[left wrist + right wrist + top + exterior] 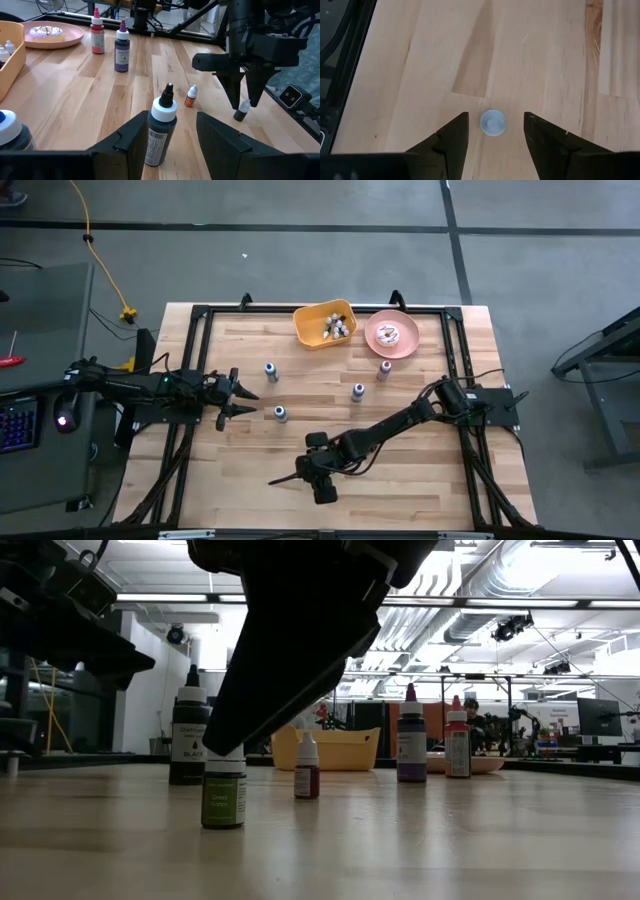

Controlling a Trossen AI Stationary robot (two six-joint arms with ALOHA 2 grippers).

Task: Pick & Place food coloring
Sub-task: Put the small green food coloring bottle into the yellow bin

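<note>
Right arm: stretched from the table's right side toward its near middle, wrist bent down at a slant; the right gripper (494, 131) is held spread, one finger on each side of a small green-labelled bottle with a pale round cap (493, 122), no contact seen.
Left arm: laid low over the left side; the left gripper (172, 135) is spread, facing a black-labelled dropper bottle with a white collar (161, 132).
Low view only: the green label (224, 798) is read, bottle upright on the light wooden tabletop (450, 840).
High and left wrist views: more tiny bottles are seen in a yellow plastic bin (312, 328) by the far edge.
Open room: bare wood lies around the green-labelled bottle; a small red-orange bottle (191, 96) stands near.
</note>
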